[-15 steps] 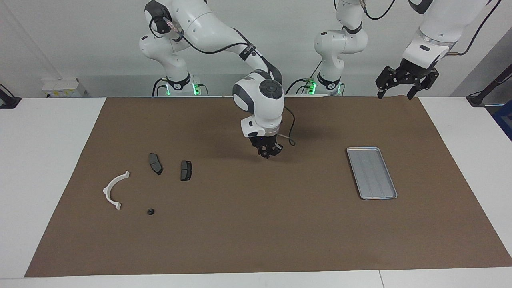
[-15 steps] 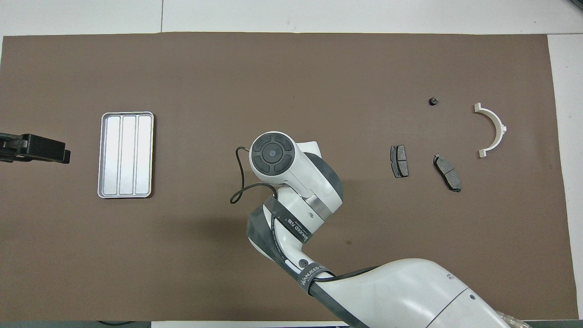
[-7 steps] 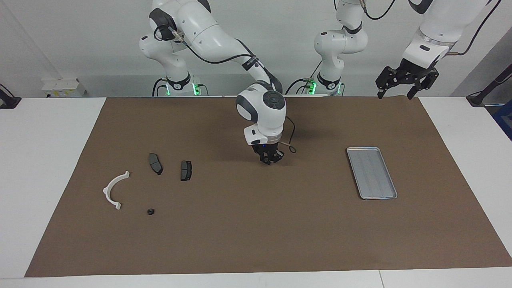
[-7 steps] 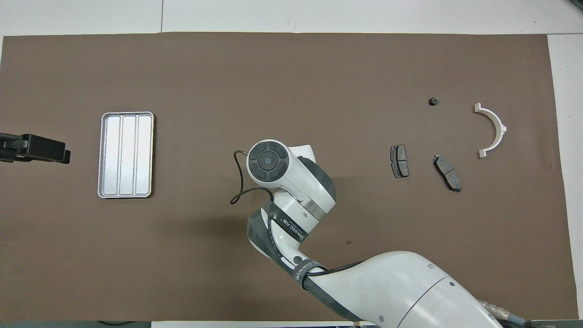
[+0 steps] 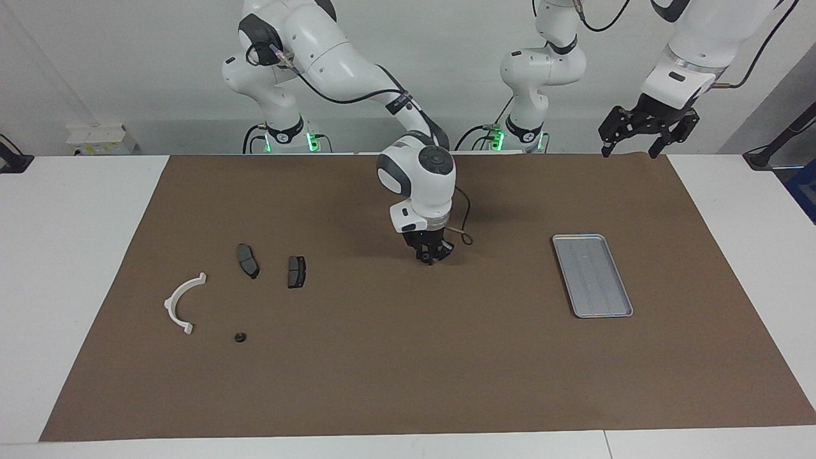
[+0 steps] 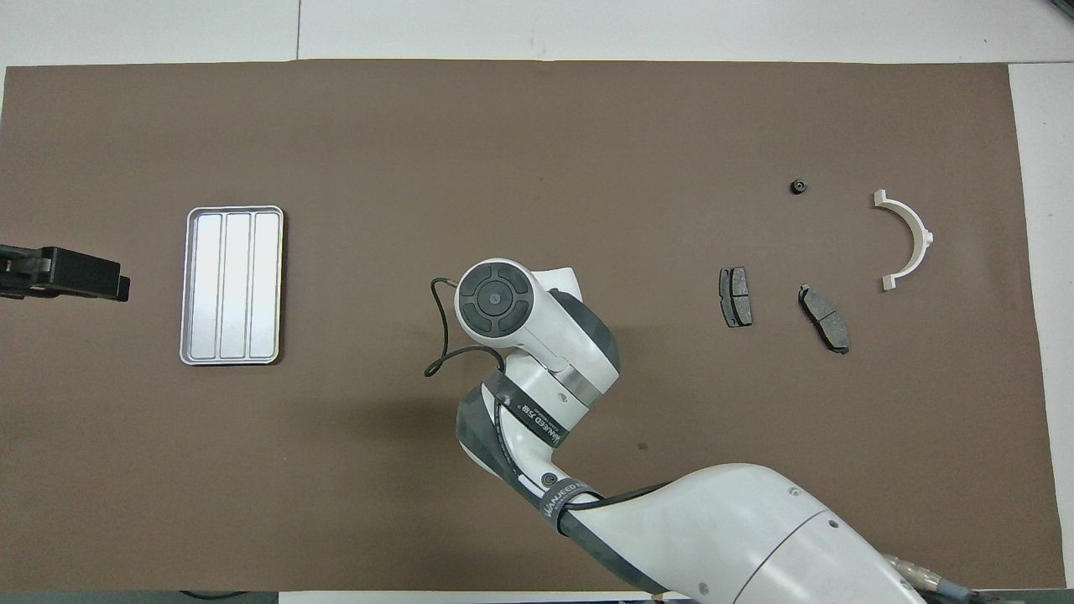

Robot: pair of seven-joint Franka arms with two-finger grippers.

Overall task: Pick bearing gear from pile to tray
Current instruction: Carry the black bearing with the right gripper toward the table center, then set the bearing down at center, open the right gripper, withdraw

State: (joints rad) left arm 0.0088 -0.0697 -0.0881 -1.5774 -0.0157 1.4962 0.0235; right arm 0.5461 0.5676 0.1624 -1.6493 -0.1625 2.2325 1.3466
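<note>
The right gripper (image 5: 432, 258) is hanging low over the bare brown mat (image 5: 408, 376) at the centre of the frame, between the pile and the empty tray (image 5: 623, 313). It is keeping still, though I cannot tell whether it is pinching anything. The left gripper (image 5: 635, 148) is waiting spread wide at the frame's top edge above the tray. One small black round piece (image 5: 240, 337) is lying low in the frame beside the white bracket (image 5: 182, 299) and two dark plates (image 5: 248, 260). The mat is covering a white table (image 5: 64, 255) that is standing against a plain pale wall.
</note>
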